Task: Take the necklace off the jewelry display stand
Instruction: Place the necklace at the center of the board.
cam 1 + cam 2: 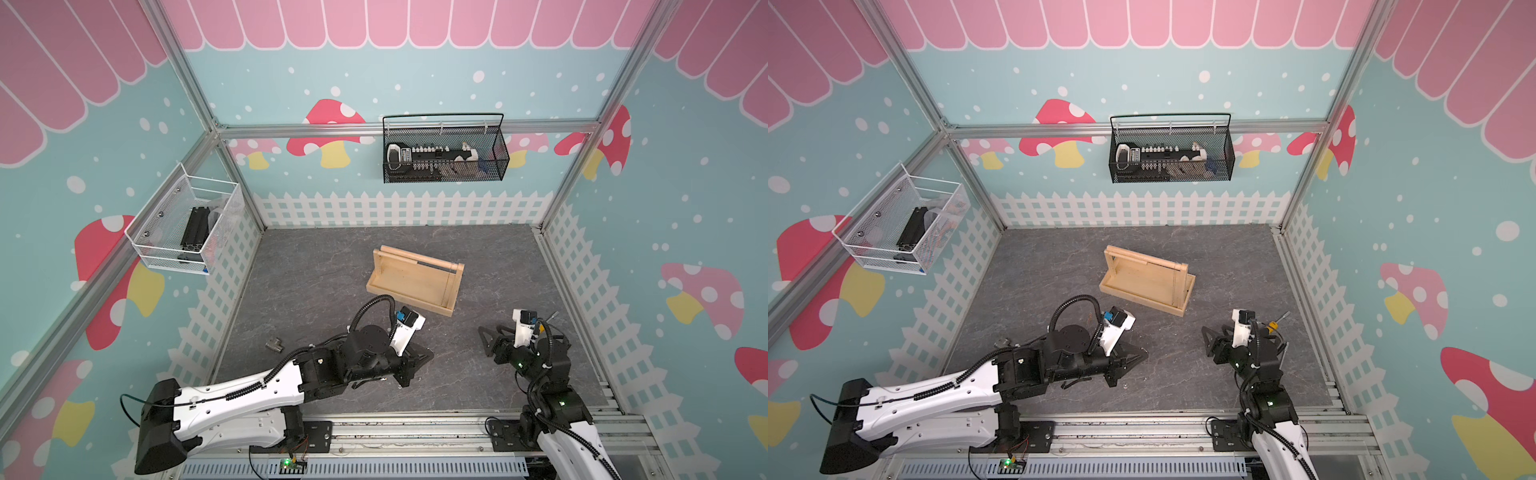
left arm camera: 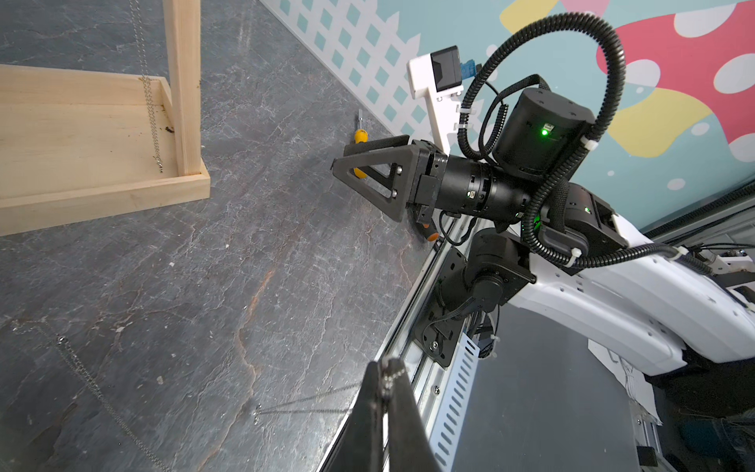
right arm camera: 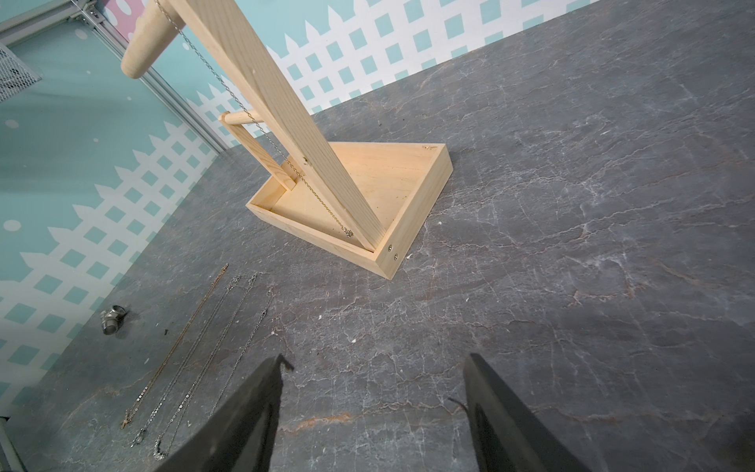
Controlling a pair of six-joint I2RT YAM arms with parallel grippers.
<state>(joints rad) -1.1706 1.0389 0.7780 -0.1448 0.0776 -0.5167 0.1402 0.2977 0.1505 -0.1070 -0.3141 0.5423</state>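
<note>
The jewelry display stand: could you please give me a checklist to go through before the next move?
1. Jewelry display stand upright: ok.
2. Hanging necklace draped over the rail: ok.
3. Left gripper free: not ok, shut on the held necklace, which trails to the table.
4. Right gripper open and empty: ok.
5. Hanging necklace free of snags at the rail: cannot tell.

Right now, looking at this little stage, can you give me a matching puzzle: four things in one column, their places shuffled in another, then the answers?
Things:
1 jewelry display stand
2 black mesh basket
3 white mesh basket
4 screwdriver

Places:
A hung on the left wall
B lying flat on the table
C standing upright mid-table
D hung on the back wall

Pairs: 1-C, 2-D, 3-A, 4-B
</note>
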